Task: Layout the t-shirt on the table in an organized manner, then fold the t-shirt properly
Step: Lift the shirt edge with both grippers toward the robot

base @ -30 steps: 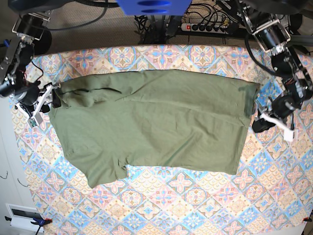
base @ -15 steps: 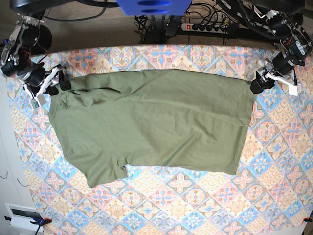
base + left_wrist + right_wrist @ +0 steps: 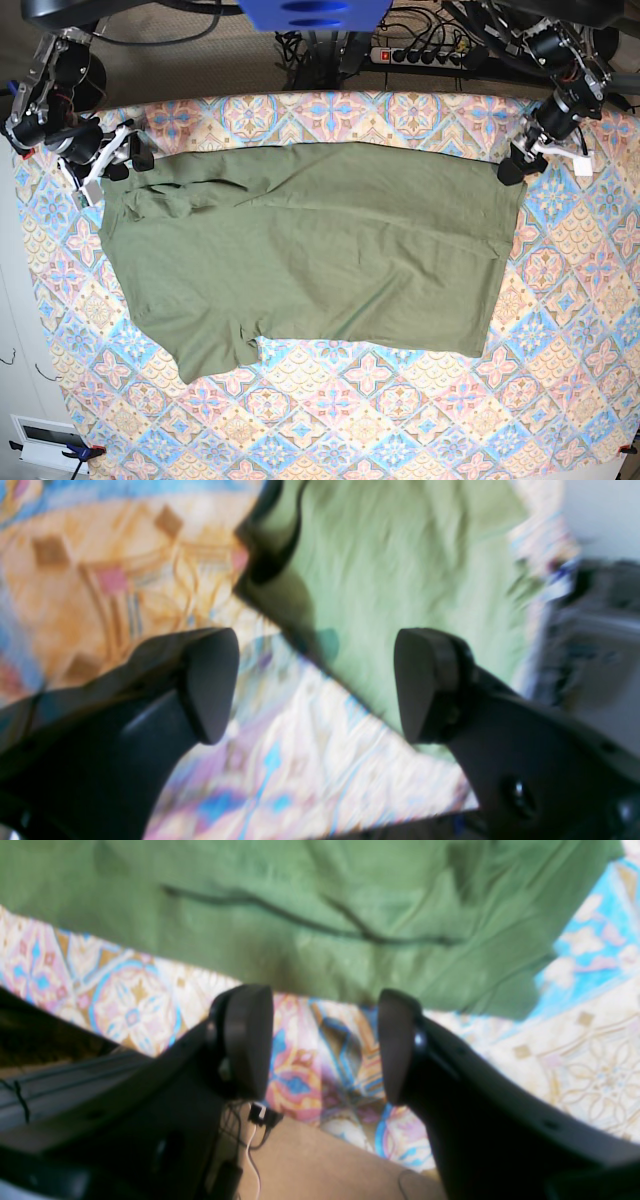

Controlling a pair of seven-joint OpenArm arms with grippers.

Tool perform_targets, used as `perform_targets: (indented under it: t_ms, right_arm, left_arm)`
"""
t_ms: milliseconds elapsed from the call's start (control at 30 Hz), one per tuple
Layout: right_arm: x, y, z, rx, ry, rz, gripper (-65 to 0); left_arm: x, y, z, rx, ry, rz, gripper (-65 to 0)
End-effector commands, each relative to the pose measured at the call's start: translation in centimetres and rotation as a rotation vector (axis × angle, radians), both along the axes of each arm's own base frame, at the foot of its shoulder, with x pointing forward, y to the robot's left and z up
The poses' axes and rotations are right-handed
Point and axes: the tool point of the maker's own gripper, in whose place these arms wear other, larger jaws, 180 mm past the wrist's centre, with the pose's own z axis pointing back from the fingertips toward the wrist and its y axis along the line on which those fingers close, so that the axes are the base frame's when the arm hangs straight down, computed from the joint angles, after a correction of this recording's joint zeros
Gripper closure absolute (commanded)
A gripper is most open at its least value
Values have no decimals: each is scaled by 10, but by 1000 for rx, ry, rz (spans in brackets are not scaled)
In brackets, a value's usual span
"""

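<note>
The t-shirt (image 3: 310, 250) lies spread crosswise on the table (image 3: 400, 420), its long axis running arm to arm; the left gripper (image 3: 536, 160) and right gripper (image 3: 108, 160) hover spread and empty just off its far corners

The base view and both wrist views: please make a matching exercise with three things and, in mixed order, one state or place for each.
Things:
1. t-shirt
2. left claw
3. right claw

States or places:
A. open, at the shirt's corner on the base view's right
B. open, at the shirt's bunched corner on the base view's left
C. spread mostly flat on the table

Pairs: 1-C, 2-A, 3-B
</note>
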Motion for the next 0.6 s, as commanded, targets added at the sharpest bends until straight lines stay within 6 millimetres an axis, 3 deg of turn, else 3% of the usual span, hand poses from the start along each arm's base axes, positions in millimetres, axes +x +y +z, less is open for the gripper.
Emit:
perform_targets:
  t_ms: [0,233,300,433,567]
  right_arm:
    - [2,-7,9,-10,-30,-10,-325]
    - [-10,-9,3,12,-12,-59,-325]
    - [-11,-5,1,29,-13,-68,-327]
    - [-18,-8,-5,53,-2,-118,-330]
    - [-29,-15,-23,103,46,-196,-330]
  left_arm:
    - [2,2,-6,1,26,2,-485]
    - [29,-4,-19,-86,1,52,-462]
    - [29,-10,-21,-100,0,52,-378]
    - [30,-11,-20,-101,-5,57,-22]
    - [29,-11,-21,-102,-1,55,0]
